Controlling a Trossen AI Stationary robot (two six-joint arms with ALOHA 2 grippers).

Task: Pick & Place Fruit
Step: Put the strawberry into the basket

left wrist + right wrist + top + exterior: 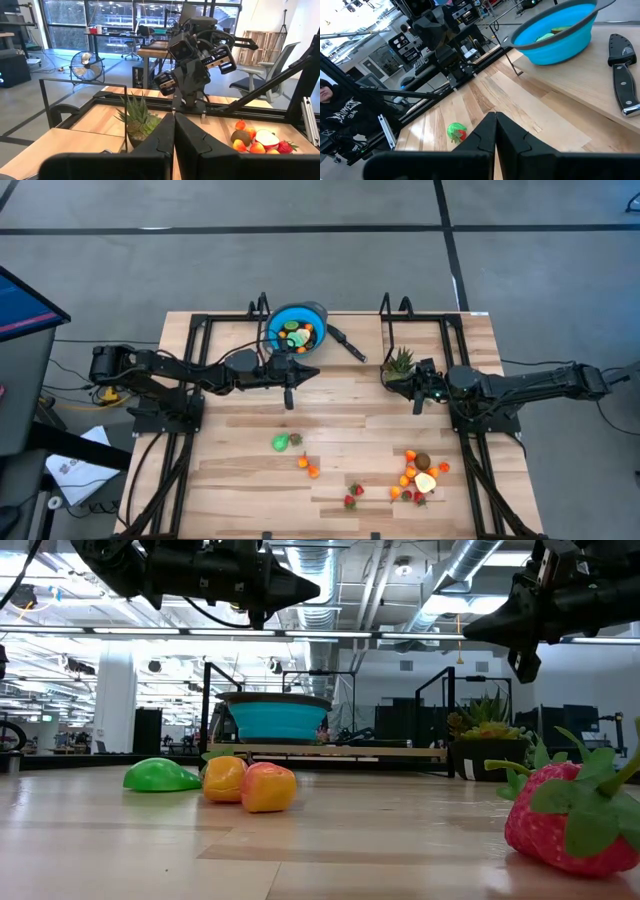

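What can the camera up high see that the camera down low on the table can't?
Only the high view shows the black knife beside the bowl, the fruit lying inside the bowl, and the big fruit pile near the right arm.

Only the low view shows the room's ceiling pipes and lights, and one strawberry huge and close.

Both show the blue bowl, the green pear, the spiky plant, and the left gripper and right gripper, both shut and empty above the table.

Bright even overhead light, ceiling lamps glaring in low view, near strawberry [572, 815] blurred
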